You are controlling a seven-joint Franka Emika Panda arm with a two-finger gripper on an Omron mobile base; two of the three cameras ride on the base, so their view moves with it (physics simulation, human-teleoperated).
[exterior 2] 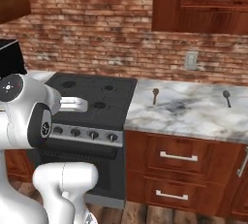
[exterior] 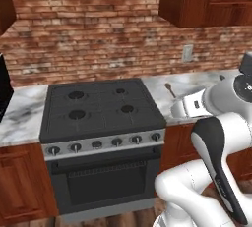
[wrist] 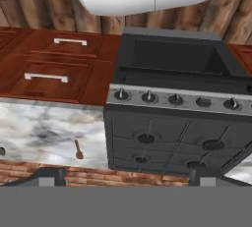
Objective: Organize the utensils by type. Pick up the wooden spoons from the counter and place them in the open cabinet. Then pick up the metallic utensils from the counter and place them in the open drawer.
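A dark brown wooden spoon [exterior 2: 155, 94] lies on the marble counter [exterior 2: 193, 114], close to the stove; it is also in the left base view [exterior: 170, 90] and the hand view [wrist: 78, 150]. Farther right rests the dark grey metal spoon [exterior 2: 226, 97], cut off at the hand view's left edge [wrist: 1, 151]. My gripper [wrist: 124, 177] hovers over the stove's front edge, well away from both spoons, open with nothing between its dark fingertips [wrist: 47, 176]. The open drawer is out of view. A wall cabinet [exterior 2: 203, 5] hangs above the counter; it is closed.
The black gas stove [exterior: 101, 108] with its knob row and oven stands left of the counter. Two closed drawers [exterior 2: 178, 156] with silver handles sit below the marble. A brick wall [exterior 2: 97, 39] with a socket backs everything. My white arm [exterior: 216, 137] fills the near left.
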